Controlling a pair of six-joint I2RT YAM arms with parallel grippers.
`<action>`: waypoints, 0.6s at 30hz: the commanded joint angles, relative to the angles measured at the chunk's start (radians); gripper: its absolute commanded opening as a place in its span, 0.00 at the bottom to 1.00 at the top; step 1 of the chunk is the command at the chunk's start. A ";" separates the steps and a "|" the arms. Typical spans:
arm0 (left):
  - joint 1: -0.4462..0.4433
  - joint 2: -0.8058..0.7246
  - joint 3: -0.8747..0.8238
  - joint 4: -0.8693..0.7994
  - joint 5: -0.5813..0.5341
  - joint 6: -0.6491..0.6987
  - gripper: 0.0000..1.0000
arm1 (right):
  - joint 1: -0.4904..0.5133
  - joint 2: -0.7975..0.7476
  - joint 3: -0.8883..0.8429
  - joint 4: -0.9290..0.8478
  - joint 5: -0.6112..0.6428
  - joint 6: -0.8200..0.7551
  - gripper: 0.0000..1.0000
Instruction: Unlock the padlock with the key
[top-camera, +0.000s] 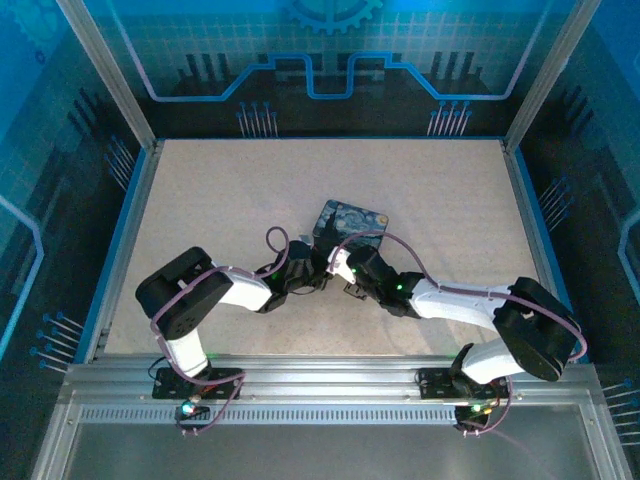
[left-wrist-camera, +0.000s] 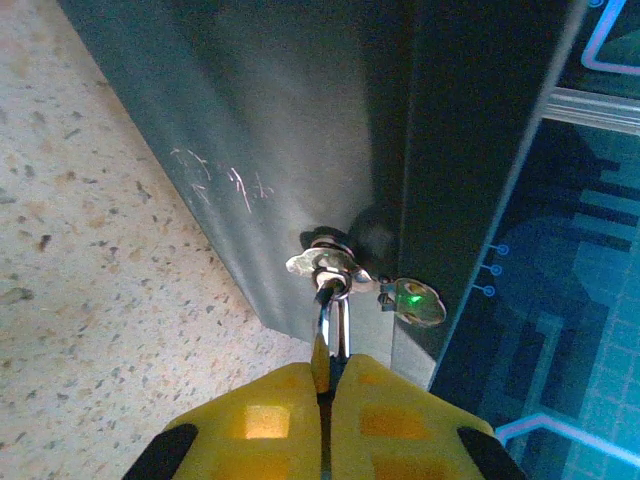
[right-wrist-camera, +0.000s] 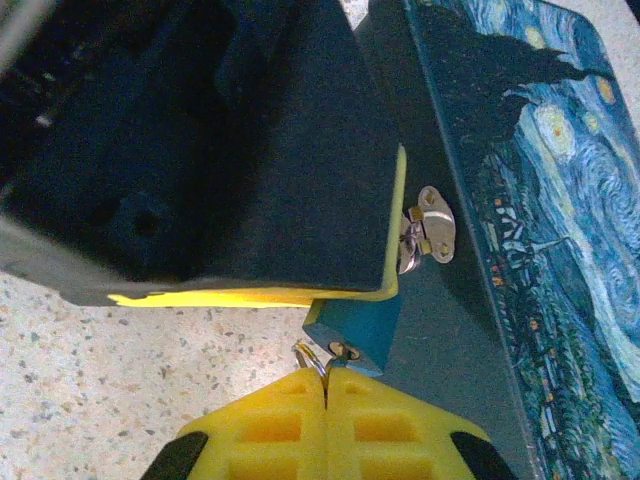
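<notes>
The padlock (right-wrist-camera: 352, 322) shows its small blue body against the side of the tin, keyhole end toward my right gripper (right-wrist-camera: 327, 373). That gripper is shut on the key (right-wrist-camera: 341, 351), whose tip sits at the keyhole; a thin ring (right-wrist-camera: 311, 357) sticks out beside the fingers. My left gripper (left-wrist-camera: 333, 366) is shut on the padlock, whose silvery shackle (left-wrist-camera: 336, 325) runs up through the tin's hasp (left-wrist-camera: 325, 263). From above, the left gripper (top-camera: 318, 268) and the right gripper (top-camera: 346, 273) meet at the tin's near edge, hiding the lock.
The dark-blue starry-night tin (top-camera: 350, 222) lies mid-table, its printed lid (right-wrist-camera: 545, 180) at the right of the right wrist view. A metal latch plate (right-wrist-camera: 433, 224) is screwed to its side. The speckled tabletop (left-wrist-camera: 100, 280) is bounded by metal rails (top-camera: 128, 230) and walls.
</notes>
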 joint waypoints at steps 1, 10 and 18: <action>-0.011 -0.037 -0.009 0.053 0.029 0.008 0.00 | 0.013 0.020 -0.002 0.105 -0.062 0.114 0.00; -0.009 -0.035 -0.021 0.018 0.014 0.052 0.18 | -0.035 0.014 -0.085 0.192 -0.179 0.267 0.00; 0.008 -0.102 -0.057 -0.043 0.011 0.136 0.45 | -0.071 -0.019 -0.179 0.302 -0.235 0.402 0.00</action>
